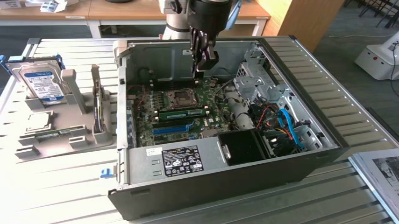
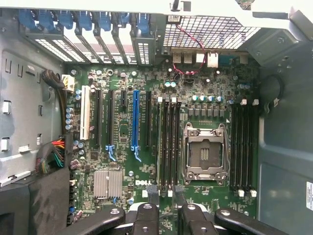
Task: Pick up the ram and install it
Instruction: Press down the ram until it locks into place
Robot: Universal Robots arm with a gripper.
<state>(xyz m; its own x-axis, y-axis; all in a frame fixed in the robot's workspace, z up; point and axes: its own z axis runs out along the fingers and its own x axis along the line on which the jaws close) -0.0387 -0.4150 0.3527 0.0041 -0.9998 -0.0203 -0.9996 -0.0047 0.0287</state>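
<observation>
Well below the black two-fingered gripper [image 1: 201, 70], whose fingers stand spread and empty, the slim green ram strip [image 1: 181, 113] sits slotted in the green motherboard [image 1: 147, 122], toward seven o'clock.

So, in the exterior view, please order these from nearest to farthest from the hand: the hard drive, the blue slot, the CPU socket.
1. CPU socket: inside the case, close under the hand.
2. Blue slot: also inside, nearer the camera.
3. Hard drive: outside the case, on the stand at the exterior view's left.
</observation>
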